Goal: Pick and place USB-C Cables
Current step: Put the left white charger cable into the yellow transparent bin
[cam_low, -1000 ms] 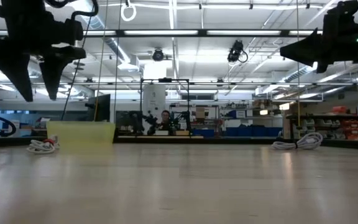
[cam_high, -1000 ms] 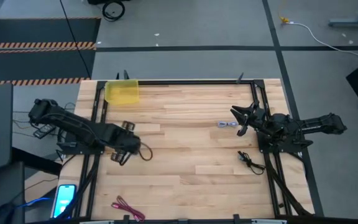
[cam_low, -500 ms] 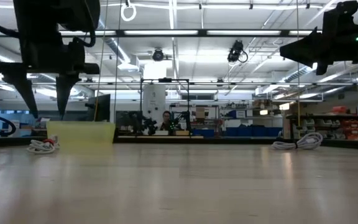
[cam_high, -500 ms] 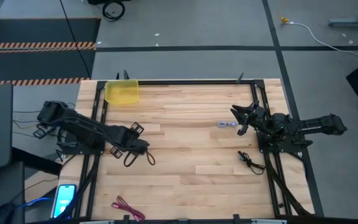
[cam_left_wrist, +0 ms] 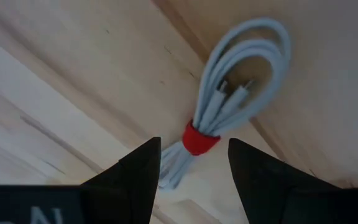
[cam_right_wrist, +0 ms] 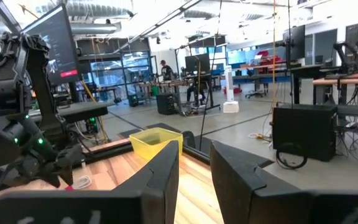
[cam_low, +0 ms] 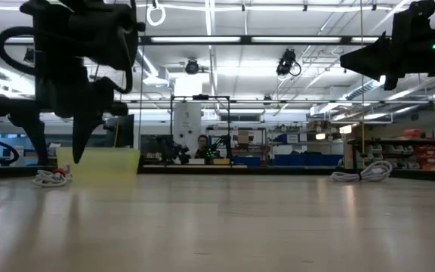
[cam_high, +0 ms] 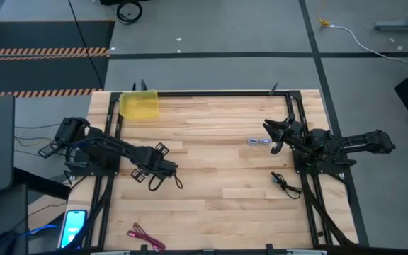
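Moved since a second ago: left gripper (cam_high: pixel 160 176), now farther out over the wooden table (cam_high: pixel 218 205) and lower down, with finger tips close to the wood in the low view (cam_low: pixel 60 155). Same as before: right gripper (cam_high: pixel 275 134), up in the air at the right side of the table, two fingers apart with a gap between them. Left fingers (cam_left_wrist: pixel 138 171) apart too, touching nothing, one on each side of the white cable (cam_left_wrist: pixel 241 81). Flat on the wood right under the left gripper, this cable, folded into a long thin bundle. Red band (cam_left_wrist: pixel 201 138) tight around it near one end. Round loop end pointing away from the gripper, short tail end lying in the gap between the fingers, long way of the bundle running about the same way the fingers point. Wholly hidden from above by the gripper. Well apart from it, three more: pale grey cable (cam_high: pixel 258 142) just beside the right gripper, black cable (cam_high: pixel 283 183) near the right edge, magenta-red cable (cam_high: pixel 146 238) at the near edge. Yellow bin (cam_high: pixel 139 105) at the far left corner. Phone (cam_high: pixel 74 225) on the table at the near left corner. Nothing lying between the open fingers and the white cable.
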Controlling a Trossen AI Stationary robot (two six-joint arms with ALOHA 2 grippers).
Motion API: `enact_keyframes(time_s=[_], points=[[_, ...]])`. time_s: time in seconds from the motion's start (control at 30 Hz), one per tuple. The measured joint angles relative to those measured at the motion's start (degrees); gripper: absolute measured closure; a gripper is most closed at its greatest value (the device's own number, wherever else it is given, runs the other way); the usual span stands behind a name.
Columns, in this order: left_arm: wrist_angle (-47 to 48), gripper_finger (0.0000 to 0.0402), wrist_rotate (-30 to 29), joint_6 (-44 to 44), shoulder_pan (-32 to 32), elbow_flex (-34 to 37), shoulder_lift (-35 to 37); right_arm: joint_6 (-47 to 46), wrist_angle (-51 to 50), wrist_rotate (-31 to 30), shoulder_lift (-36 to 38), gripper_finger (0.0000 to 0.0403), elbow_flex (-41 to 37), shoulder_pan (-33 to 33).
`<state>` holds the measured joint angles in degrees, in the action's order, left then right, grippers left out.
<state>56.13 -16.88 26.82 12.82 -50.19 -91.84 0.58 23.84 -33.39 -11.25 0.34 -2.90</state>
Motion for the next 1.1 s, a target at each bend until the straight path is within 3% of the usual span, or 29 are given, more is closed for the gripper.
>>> enact_keyframes(time_s=[0.4,0.57,0.87,1.1], points=[[3.21,0.0205,2.88,-3.67,-0.39,0.00,-1.28,7.90,3.93,0.00,0.02,0.0304,0.02,0.04],[-1.69,0.0205,0.59,-3.59,0.30,0.00,-1.98,10.34,6.51,0.00,0.02,0.0304,0.00,0.04],[-1.09,0.0205,1.39,-1.78,0.13,1.87,-6.48,11.65,8.60,0.00,0.02,0.0305,0.01,0.04],[-2.75,0.0213,-1.97,-2.10,0.20,2.89,-5.92,12.63,8.66,0.00,0.02,0.0305,0.02,0.02]])
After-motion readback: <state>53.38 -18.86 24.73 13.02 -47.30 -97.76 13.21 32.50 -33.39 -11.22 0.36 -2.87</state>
